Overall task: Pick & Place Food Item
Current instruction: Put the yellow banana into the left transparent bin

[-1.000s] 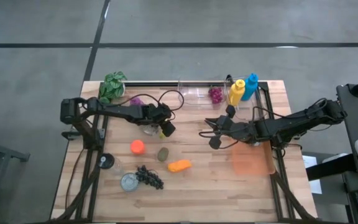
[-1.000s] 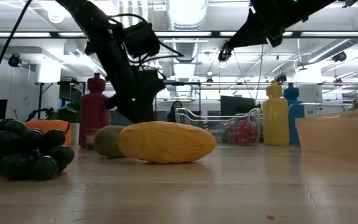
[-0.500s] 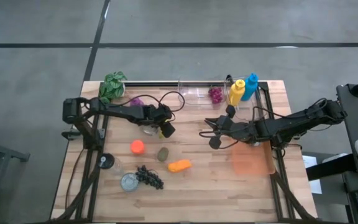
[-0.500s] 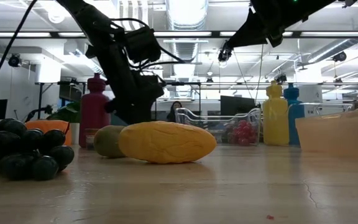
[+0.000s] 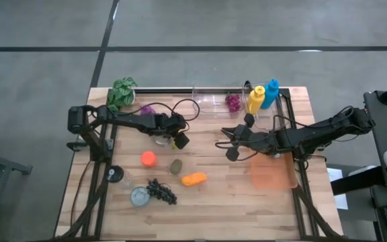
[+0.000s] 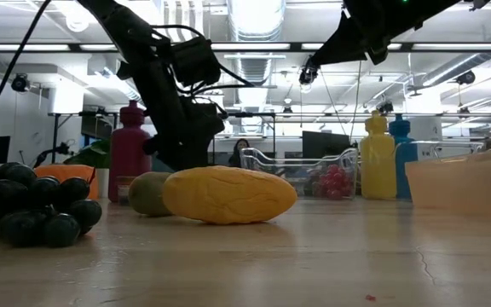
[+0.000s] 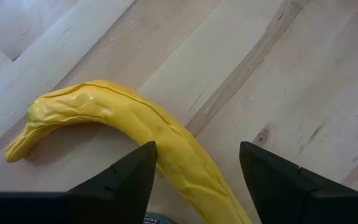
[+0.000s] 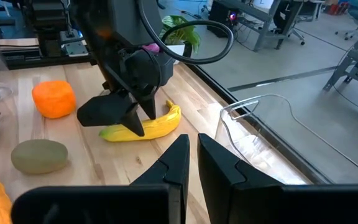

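A: where's the banana (image 7: 135, 134) rn?

B: flat on the table (image 5: 213, 202), left-centre, directly under the left gripper (image 5: 178, 140). In the left wrist view it runs out from betw the two fingers (image 7: 114, 183) and ahead, curving off to one side at the far tip.

A: jaws?

B: left spread wide, one finger each side of the fruit, nothing pinched yet. The right wrist view shows the same: left gripper (image 8: 120, 112) poised nose-down over the banana (image 8: 145, 124), tips abt at the skin. Contact, can't tell.

A: axis vs jaws?

B: long axis runs fwd thru the gap, so closing is across the narrow width. Good alignment imo. Only catch: the body sits nearer one finger than the other, so it may shove sideways before both pads bite.

A: right arm?

B: right gripper (image 5: 228, 144) is mid-table, raised, well apart from the banana, fingers (image 8: 179, 165) pressed nearly together, empty. Left is clearly the nearer arm. Tray (image 5: 272, 173) lies under the right arm, likely drop spot but that's a guess.
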Available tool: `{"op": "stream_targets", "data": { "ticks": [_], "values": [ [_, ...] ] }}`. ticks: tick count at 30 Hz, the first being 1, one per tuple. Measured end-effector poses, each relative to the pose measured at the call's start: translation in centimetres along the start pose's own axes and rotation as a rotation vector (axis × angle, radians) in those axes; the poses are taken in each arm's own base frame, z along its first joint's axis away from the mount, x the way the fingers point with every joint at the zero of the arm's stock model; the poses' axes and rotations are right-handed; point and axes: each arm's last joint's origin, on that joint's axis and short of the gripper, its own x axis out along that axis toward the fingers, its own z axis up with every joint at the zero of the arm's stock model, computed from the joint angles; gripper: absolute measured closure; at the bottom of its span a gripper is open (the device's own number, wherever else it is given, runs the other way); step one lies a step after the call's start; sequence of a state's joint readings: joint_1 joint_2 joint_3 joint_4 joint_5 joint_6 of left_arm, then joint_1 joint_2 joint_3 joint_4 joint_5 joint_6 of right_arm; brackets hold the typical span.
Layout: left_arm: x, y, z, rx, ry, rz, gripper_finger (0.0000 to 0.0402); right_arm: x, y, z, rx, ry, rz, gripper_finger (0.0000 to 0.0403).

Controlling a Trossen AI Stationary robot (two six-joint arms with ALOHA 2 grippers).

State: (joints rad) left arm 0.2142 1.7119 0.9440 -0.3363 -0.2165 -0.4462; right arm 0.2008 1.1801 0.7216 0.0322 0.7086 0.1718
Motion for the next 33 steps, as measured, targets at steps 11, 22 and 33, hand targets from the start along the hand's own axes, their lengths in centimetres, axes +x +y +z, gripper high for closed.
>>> {"op": "stream_targets", "data": {
  "ticks": [11, 22, 33],
  "values": [
    [0.0, -0.1, 0.0, -0.001, 0.012, -0.032, 0.0140, 0.0, 0.0, 0.0, 0.000, 0.000, 0.000, 0.0374],
    [-0.3, -0.2, 0.1, 0.051, 0.018, -0.060, 0.0159, 0.0, 0.0, 0.0, 0.000, 0.000, 0.000, 0.0374],
    [-1.1, -0.6, 0.8, 0.137, 0.049, -0.104, 0.0178, 0.0, 0.0, 0.0, -0.013, 0.000, 0.000, 0.0374]
  ]
}}
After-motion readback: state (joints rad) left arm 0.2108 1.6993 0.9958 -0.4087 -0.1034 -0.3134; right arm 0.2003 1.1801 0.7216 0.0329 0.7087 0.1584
